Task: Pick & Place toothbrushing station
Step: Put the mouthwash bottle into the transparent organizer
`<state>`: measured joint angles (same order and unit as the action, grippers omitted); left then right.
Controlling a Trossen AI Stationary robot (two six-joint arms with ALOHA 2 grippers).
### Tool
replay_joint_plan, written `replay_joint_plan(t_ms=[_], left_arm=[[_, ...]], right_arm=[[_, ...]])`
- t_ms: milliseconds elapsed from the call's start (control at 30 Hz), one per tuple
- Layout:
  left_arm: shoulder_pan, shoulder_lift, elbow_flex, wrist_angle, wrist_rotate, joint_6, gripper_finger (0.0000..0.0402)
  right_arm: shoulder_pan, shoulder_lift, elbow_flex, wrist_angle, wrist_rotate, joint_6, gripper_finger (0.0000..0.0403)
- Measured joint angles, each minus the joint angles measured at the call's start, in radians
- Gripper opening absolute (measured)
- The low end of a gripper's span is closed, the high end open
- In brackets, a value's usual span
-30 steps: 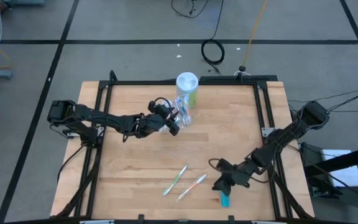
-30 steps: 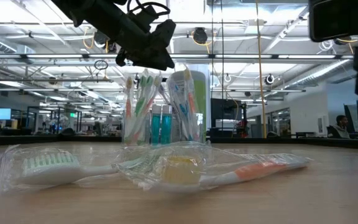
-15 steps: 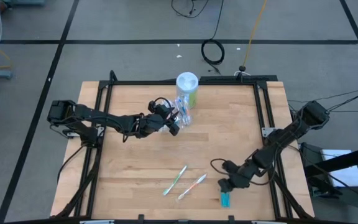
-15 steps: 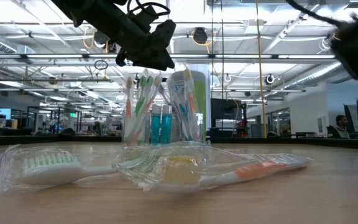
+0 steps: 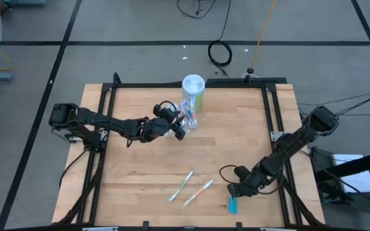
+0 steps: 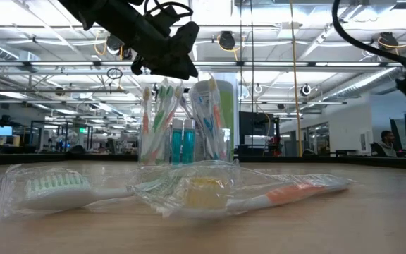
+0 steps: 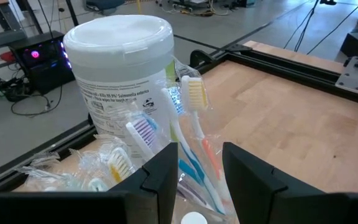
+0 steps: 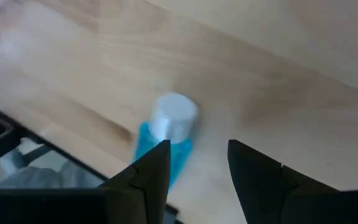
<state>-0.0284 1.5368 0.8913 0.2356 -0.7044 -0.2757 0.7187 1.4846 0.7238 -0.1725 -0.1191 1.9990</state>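
Hovering right gripper (image 8: 194,168) over blue tube (image 8: 164,134), fingers spread, tube lying just ahead of fingertips near counter (image 5: 140,167) edge. We should centre, descend, then pinch. Left gripper (image 7: 199,165) part open beside brushes (image 7: 188,140) in cup.

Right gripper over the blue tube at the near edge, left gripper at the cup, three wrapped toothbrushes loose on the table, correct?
Not quite: two wrapped toothbrushes lie loose, per the high view. The right gripper is over the blue tube, and the left gripper is at the cup.
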Motion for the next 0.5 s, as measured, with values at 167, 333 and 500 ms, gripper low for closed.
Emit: replay_joint_plan(t_ms=[167,333,500], left_arm=[[0.000,0.000,0.000,0.001,0.000,-0.003,0.0134],[0.000,0.000,0.000,0.001,0.000,-0.003,0.0134],[0.000,0.000,0.000,0.001,0.000,0.001,0.0134]], right_arm=[[-0.025,-0.001,0.000,0.002,0.025,-0.054,0.0155],[-0.036,-0.001,0.000,0.016,0.023,-0.070,0.0155],[-0.037,0.007,0.000,0.039,0.020,-0.040,0.0155]])
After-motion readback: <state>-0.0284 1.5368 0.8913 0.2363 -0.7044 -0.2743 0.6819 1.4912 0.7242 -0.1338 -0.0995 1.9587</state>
